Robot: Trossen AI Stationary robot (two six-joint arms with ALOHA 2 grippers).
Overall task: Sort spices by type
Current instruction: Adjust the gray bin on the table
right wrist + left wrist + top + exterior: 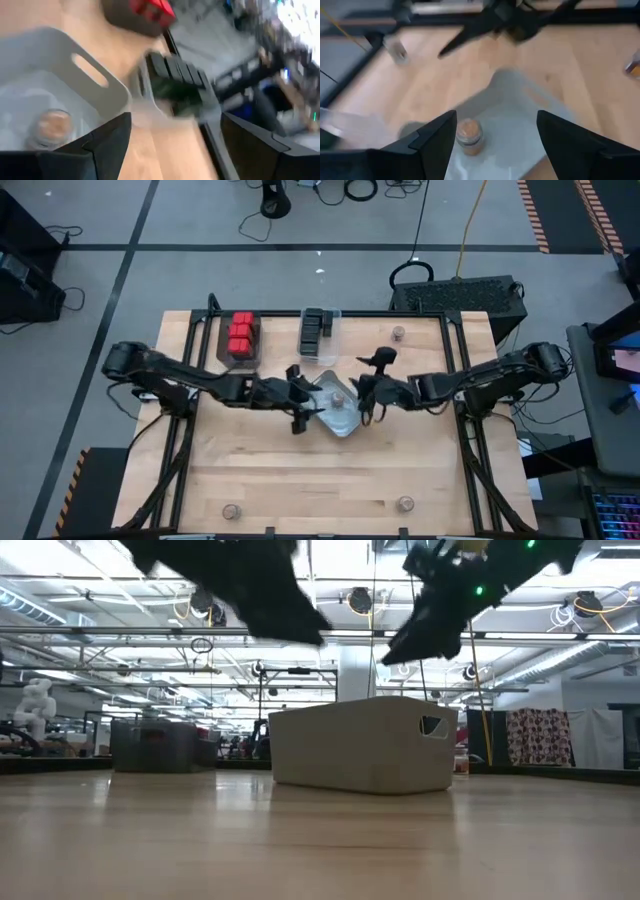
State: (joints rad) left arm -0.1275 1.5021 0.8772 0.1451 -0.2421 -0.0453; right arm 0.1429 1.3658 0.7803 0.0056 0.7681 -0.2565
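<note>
Sorting looked partly done. At the desk's (260,470) far left, red boxes (241,333) sat grouped in a dark tray, and just right of them black boxes (316,332) stood in a row in another. Left pincer (305,408) hovered over the bin's (348,423) left edge, fingers (437,142) spread apart and holding nothing. Inside the bin one round jar (338,397) remained, seen between those fingers in the left wrist view. Right pincer (366,402) hung at the bin's right side, likewise open and empty. Further right, a jar (398,333) stood alone near the far edge, and two more (232,511) (405,503) sat well apart along the near edge. So the red and black kinds seemed gathered, while the jars lay scattered: judging from this, collecting them into one place was the work left, beginning perhaps with the one in the bin
</note>
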